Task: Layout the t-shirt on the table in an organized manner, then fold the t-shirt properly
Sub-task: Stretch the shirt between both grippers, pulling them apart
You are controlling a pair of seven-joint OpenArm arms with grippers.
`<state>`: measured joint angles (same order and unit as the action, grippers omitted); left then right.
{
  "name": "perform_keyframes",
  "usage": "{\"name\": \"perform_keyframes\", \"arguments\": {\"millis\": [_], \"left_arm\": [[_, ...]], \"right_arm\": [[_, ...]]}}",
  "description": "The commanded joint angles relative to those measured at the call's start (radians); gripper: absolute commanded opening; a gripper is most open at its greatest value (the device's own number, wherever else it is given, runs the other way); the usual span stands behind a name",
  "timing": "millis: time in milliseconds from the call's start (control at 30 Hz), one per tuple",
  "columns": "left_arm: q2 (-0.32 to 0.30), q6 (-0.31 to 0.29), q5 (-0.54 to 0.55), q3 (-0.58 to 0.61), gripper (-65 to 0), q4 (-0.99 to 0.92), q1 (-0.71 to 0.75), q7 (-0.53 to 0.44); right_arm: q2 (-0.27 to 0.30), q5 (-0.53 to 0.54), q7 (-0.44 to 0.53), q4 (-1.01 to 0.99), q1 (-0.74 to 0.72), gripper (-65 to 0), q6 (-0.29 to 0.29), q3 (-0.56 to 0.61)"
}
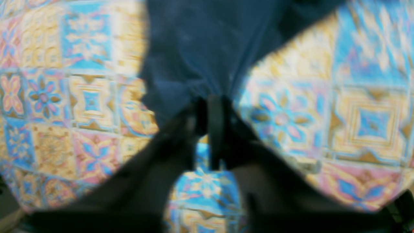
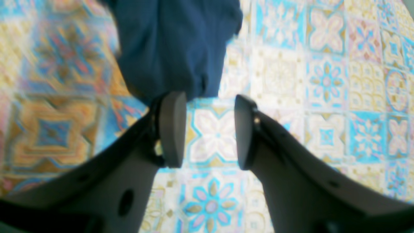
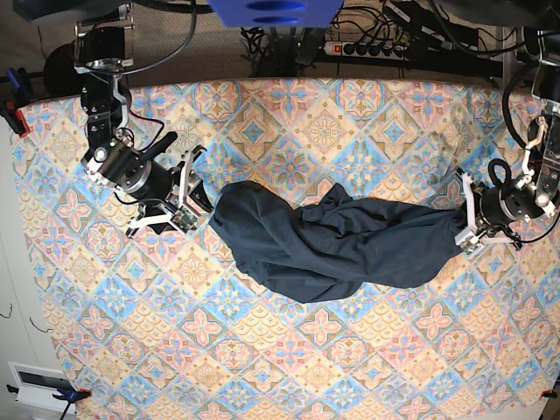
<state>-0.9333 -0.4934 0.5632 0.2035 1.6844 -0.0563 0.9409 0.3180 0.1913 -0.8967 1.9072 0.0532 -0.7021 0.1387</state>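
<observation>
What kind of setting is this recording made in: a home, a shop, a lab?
Most likely a robot lab or test bench. Two arms are mounted at the edges of a table under a patterned cloth, a power strip and loose cables run behind it, and only a t-shirt lies on top.

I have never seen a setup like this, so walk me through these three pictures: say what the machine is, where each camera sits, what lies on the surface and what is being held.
This is a two-armed robot at a table covered in a tile-patterned cloth. The base view looks down from above; the other two cameras ride on the wrists, looking along the fingers. A crumpled dark navy t-shirt lies mid-table. The left gripper, at the right edge of the overhead view, pinches a bunched end of the shirt between nearly closed fingers. The right gripper stands open with only cloth pattern between its pads, just beside the shirt's other end, holding nothing.
</observation>
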Motion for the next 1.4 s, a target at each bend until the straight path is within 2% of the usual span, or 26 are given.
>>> {"name": "perform_keyframes", "arguments": {"millis": [0, 67, 167, 233, 267, 333, 433, 633, 833, 933, 967, 1000, 1033, 1067, 1100, 1167, 1267, 1367], "left_arm": [[-0.022, 0.011, -0.007, -0.019, -51.3, 0.024, -0.007, -0.018], [-0.020, 0.011, 0.018, -0.031, -37.5, 0.029, 0.006, -0.018], [0.036, 0.008, 0.102, -0.134, -20.3, 0.029, 0.019, -0.016], [0.076, 0.006, 0.174, -0.252, -14.3, 0.030, 0.054, -0.018], [0.105, 0.006, 0.214, -0.313, -14.6, 0.030, 0.062, -0.016], [0.165, 0.006, 0.268, -0.390, -17.4, 0.029, 0.060, -0.013], [0.219, 0.006, 0.260, -0.396, -21.3, 0.015, 0.032, -0.020], [0.363, 0.011, 0.166, -0.226, -24.4, -0.206, -0.170, -0.021], [0.488, 0.011, -0.010, -0.112, -24.3, -0.413, -0.330, -0.107], [0.543, 0.009, -0.118, 0.024, -25.1, -0.507, -0.402, -0.115], [0.550, 0.006, -0.150, 0.089, -28.0, -0.525, -0.420, -0.115], [0.550, 0.005, -0.167, 0.159, -34.5, -0.527, -0.432, -0.115], [0.550, 0.003, -0.168, 0.213, -45.2, -0.525, -0.440, -0.113], [0.550, 0.003, -0.159, 0.242, -59.6, -0.525, -0.443, -0.113], [0.550, 0.005, -0.151, 0.242, -65.0, -0.514, -0.443, -0.113], [0.544, 0.005, -0.122, 0.238, -65.0, -0.447, -0.431, -0.096], [0.463, 0.005, -0.029, 0.213, -65.0, -0.278, -0.360, -0.010], [0.363, 0.003, 0.057, 0.155, -65.0, -0.119, -0.256, -0.003]], "right_arm": [[0.010, 0.009, 0.024, -0.002, -0.016, -41.2, 0.004, 0.009], [0.010, 0.007, 0.026, -0.045, -0.017, -41.3, 0.004, 0.023], [0.008, 0.007, 0.026, -0.068, -0.066, -41.3, 0.004, 0.023], [0.008, 0.009, 0.026, -0.068, -0.111, -41.4, 0.004, 0.028], [0.008, 0.009, 0.026, -0.068, -0.125, -41.4, 0.004, 0.029], [0.008, 0.009, 0.026, -0.068, -0.137, -41.4, 0.004, 0.029], [0.008, 0.009, 0.026, -0.068, -0.140, -41.4, 0.004, 0.029], [0.008, 0.010, 0.026, -0.068, -0.140, -41.4, 0.004, 0.029], [0.008, 0.010, 0.026, -0.067, -0.134, -41.4, 0.004, 0.031], [0.008, 0.010, 0.026, -0.064, -0.134, -41.4, 0.004, 0.028], [0.008, 0.010, 0.026, -0.064, -0.132, -41.4, 0.004, 0.028], [0.008, 0.010, 0.026, -0.062, -0.132, -41.4, 0.004, 0.026], [0.008, 0.010, 0.026, -0.062, -0.132, -41.4, 0.004, 0.025], [0.008, 0.010, 0.026, -0.065, -0.132, -41.4, 0.004, 0.025], [0.008, 0.010, 0.026, -0.067, -0.132, -41.4, 0.004, 0.023], [0.008, 0.010, 0.026, -0.067, -0.132, -41.4, 0.004, 0.023], [0.008, 0.010, 0.026, -0.067, -0.132, -41.4, 0.004, 0.023], [0.008, 0.010, 0.026, -0.071, -0.134, -41.4, 0.004, 0.026]]}}
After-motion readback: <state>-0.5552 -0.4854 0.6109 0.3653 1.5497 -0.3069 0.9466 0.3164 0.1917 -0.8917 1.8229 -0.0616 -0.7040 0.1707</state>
